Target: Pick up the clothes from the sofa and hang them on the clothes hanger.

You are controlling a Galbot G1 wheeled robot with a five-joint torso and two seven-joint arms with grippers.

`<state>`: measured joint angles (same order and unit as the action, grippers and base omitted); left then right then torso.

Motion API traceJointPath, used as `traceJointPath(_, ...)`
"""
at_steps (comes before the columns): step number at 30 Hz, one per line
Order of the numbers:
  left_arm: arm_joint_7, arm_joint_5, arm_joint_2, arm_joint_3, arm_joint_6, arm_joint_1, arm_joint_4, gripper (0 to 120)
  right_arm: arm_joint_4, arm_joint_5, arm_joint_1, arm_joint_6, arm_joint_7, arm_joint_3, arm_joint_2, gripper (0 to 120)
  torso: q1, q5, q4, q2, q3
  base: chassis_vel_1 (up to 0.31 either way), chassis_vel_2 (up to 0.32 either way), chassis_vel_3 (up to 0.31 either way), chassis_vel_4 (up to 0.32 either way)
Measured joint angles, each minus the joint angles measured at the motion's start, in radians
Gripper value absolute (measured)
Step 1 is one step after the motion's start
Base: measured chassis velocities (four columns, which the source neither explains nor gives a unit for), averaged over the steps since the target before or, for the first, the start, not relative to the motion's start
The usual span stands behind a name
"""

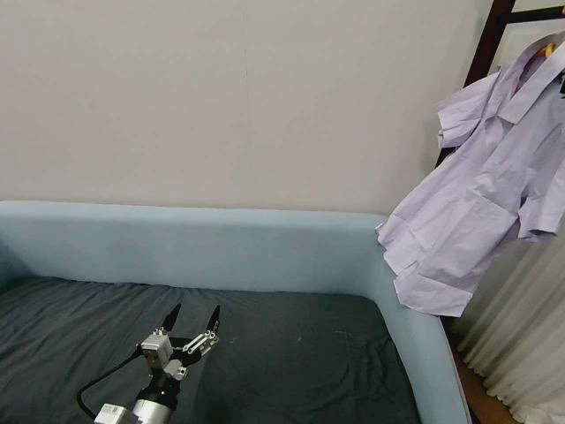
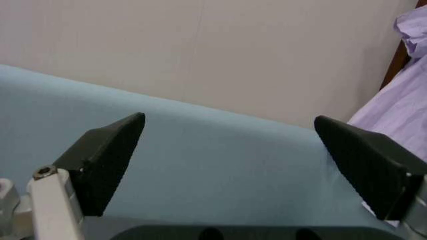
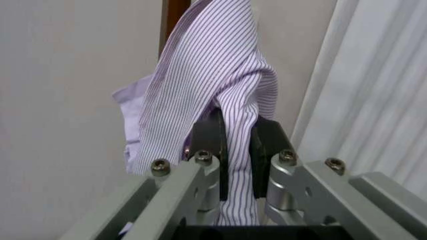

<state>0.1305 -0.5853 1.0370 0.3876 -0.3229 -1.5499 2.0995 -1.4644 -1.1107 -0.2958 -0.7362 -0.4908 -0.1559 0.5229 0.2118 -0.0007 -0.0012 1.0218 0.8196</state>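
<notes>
The right fingers [image 3: 213, 142] are pinched shut on a fold of the thin striped shirt [image 3: 213, 75], which hangs crumpled on the dark wooden rack [image 1: 491, 40] beyond them. The left fingers [image 1: 210, 320] gape wide, holding nothing, with open room above the sofa [image 1: 221, 252] and its wrinkled dark seat; the smooth blue backrest is ahead.

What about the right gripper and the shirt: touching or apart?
Touching. The right wrist view shows the right gripper with its jaws shut on a fold of the shirt. The left gripper sits open above the sofa.
</notes>
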Motion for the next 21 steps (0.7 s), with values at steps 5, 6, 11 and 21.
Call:
traceJointPath(5,0.0,0.0,0.0,0.0,0.0,0.0,0.0,100,0.073,0.052,-0.058,0.0,0.013,-0.06,0.042,8,0.0,0.0002,-0.0001,0.0,0.0,0.0,0.0,0.0,0.0)
traceJointPath(6,0.0,0.0,0.0,0.0,0.0,0.0,0.0,100,0.087,0.061,-0.072,0.0,0.014,-0.073,0.053,8,0.0,0.0001,-0.0002,0.0,0.0,0.0,0.0,0.0,0.0)
traceJointPath(11,0.0,0.0,0.0,0.0,0.0,0.0,0.0,100,0.134,0.095,-0.123,0.001,0.019,-0.117,0.094,8,0.0,0.0001,0.0001,0.0,0.0,0.0,0.0,0.0,0.0)
traceJointPath(21,0.0,0.0,0.0,0.0,0.0,0.0,0.0,100,0.324,0.144,-0.283,0.003,0.025,-0.231,0.232,8,0.0,-0.0001,0.0001,0.0,0.0,0.0,0.0,0.0,0.0)
